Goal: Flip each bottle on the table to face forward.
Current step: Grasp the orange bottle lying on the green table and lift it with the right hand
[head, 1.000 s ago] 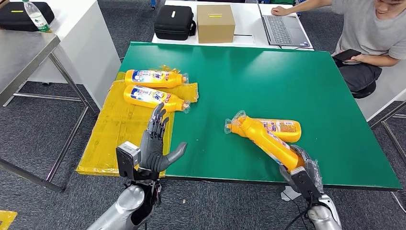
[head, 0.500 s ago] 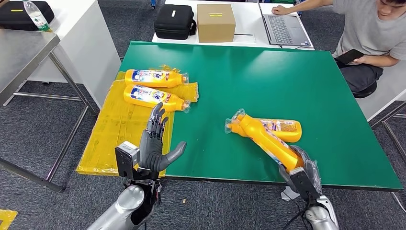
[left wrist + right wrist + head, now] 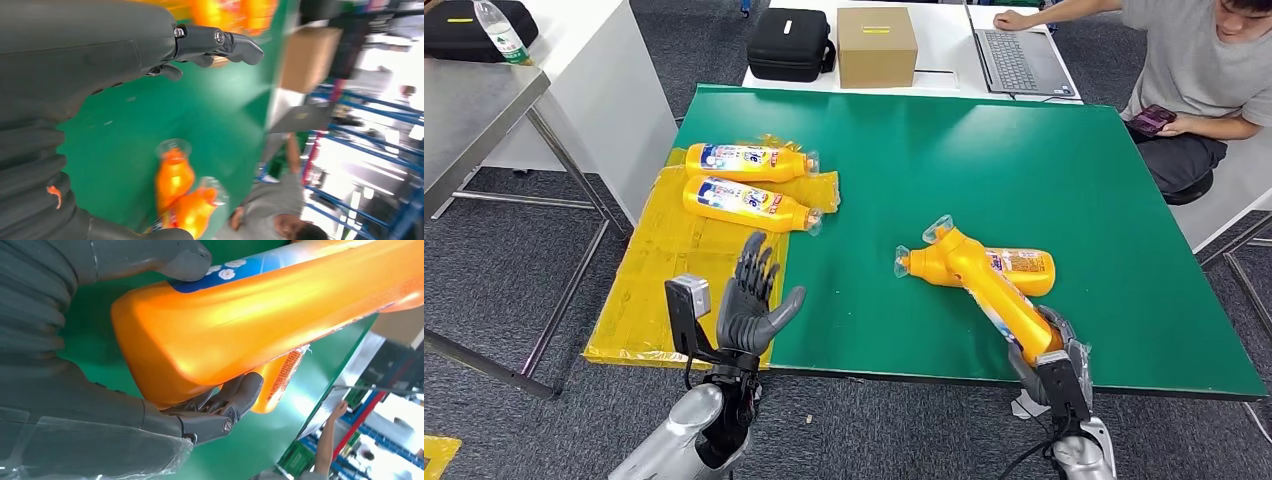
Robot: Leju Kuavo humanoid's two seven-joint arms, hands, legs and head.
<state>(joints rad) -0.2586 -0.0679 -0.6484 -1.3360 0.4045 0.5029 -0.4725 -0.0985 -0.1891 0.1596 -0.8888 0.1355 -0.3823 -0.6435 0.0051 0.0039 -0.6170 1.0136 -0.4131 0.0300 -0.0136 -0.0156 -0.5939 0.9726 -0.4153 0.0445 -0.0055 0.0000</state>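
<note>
A green table (image 3: 1024,160) carries a yellow sheet (image 3: 664,270) at its left edge, and on that sheet two orange bottles (image 3: 746,160) (image 3: 744,198) lie side by side with their labels up. Near the front right, the right hand (image 3: 1046,345) grips the base of a third bottle (image 3: 994,290), tilted up so it seems to lean across a fourth bottle (image 3: 1014,265) lying flat behind it. The left hand (image 3: 749,305) hovers at the front edge, fingers spread, holding nothing.
</note>
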